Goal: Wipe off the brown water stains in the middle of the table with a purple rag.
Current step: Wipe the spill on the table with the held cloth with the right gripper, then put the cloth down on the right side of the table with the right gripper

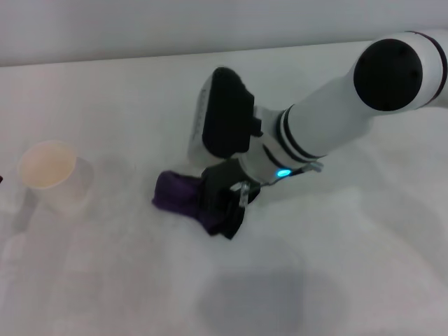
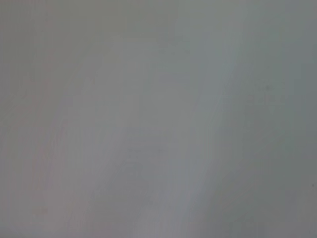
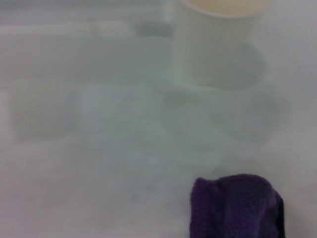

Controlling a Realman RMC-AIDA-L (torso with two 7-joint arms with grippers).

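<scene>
I have the right gripper (image 1: 227, 203) down at the middle of the table (image 1: 364, 266), its black fingers closed around the near end of the purple rag (image 1: 178, 192). The arm comes in from the far right and slants steeply down, which I judge is meant to press the cloth flat against the surface so it drags instead of skating over it. The free part of the rag sticks out to the robot's left of the fingers and lies on the tabletop.

The rag is a dark purple bunched bundle, soft and lumpy, with a blacker fold under the fingers; in the right wrist view it (image 3: 237, 208) shows as a rounded purple hump with fine ribbing.

I can't find any brown water stains anywhere; the surface around the cloth looks plain white with grey shadow, so any blotch is either under the rag or already gone.

A pale paper cup (image 1: 52, 175) stands well apart to the left. The left arm is out of sight, and its wrist camera shows only blank grey.
</scene>
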